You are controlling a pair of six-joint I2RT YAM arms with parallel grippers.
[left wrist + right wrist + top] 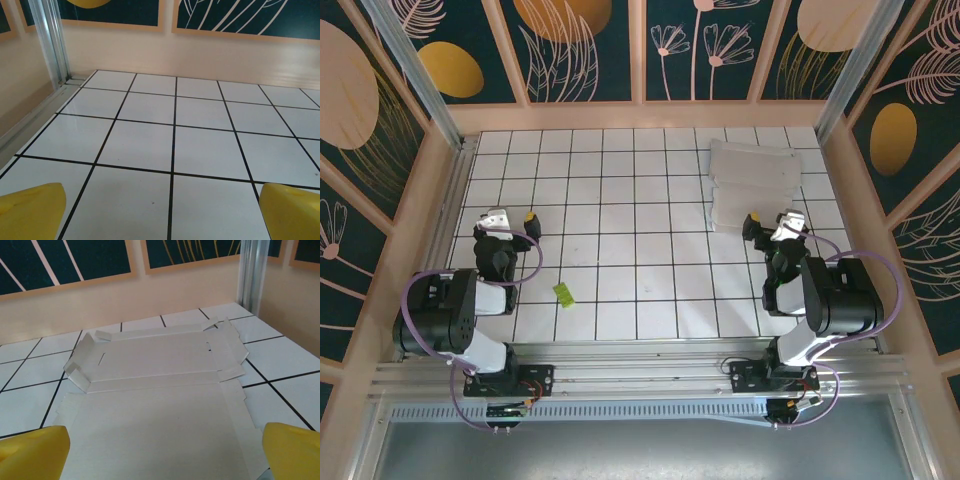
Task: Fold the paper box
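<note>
The paper box (756, 186) lies unfolded and flat at the back right of the tiled floor, pale grey inside facing up, with its small side flaps slightly raised. In the right wrist view the paper box (155, 385) spreads out just ahead of and under my right gripper (162, 452), whose yellow fingertips (292, 450) stand wide apart and hold nothing. From above, my right gripper (772, 222) sits at the sheet's near edge. My left gripper (513, 217) is far to the left, open over bare tiles. Its yellow fingertips (30, 210) frame the left wrist view.
A tiny yellow-green scrap (563, 293) lies on the tiles right of the left arm. Pale wooden walls (640, 115) and aluminium posts (420, 70) enclose the white tiled floor (620, 200). An aluminium rail (640, 365) runs along the near edge.
</note>
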